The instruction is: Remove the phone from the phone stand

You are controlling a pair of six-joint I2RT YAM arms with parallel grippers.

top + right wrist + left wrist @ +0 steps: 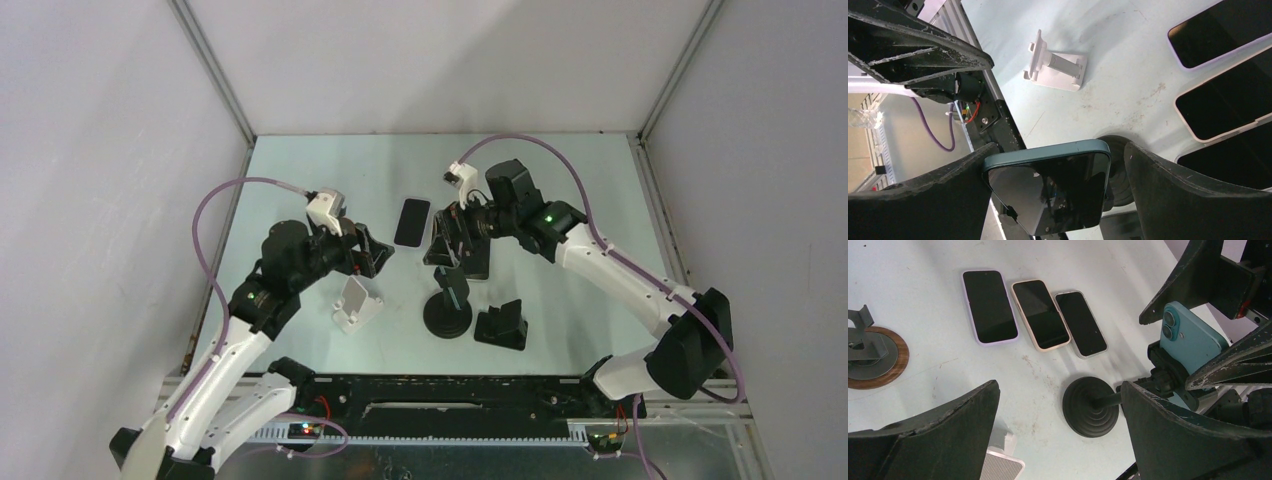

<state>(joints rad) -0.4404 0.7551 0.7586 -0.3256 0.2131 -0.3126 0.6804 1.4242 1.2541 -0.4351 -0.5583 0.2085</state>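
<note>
The grasp step is in hand, I judge. Nearest on the desk (pixel 580 180), the black round-based phone stand (pixel 1090 407) carries the teal phone (pixel 1048 192) in its clamp, with a white stand (pixel 357 305) to its left and a black stand (pixel 502 325) to its right. The right gripper (pixel 1058 150) reaches down over the phone, jaws wide, straddling its edges and gripping nothing. Next they should close squarely, then lift it clear. The left gripper (pixel 1060 385) hovers left, jaws wide and empty. Farther off, 3 phones (pixel 1040 314) lie flat.
</note>
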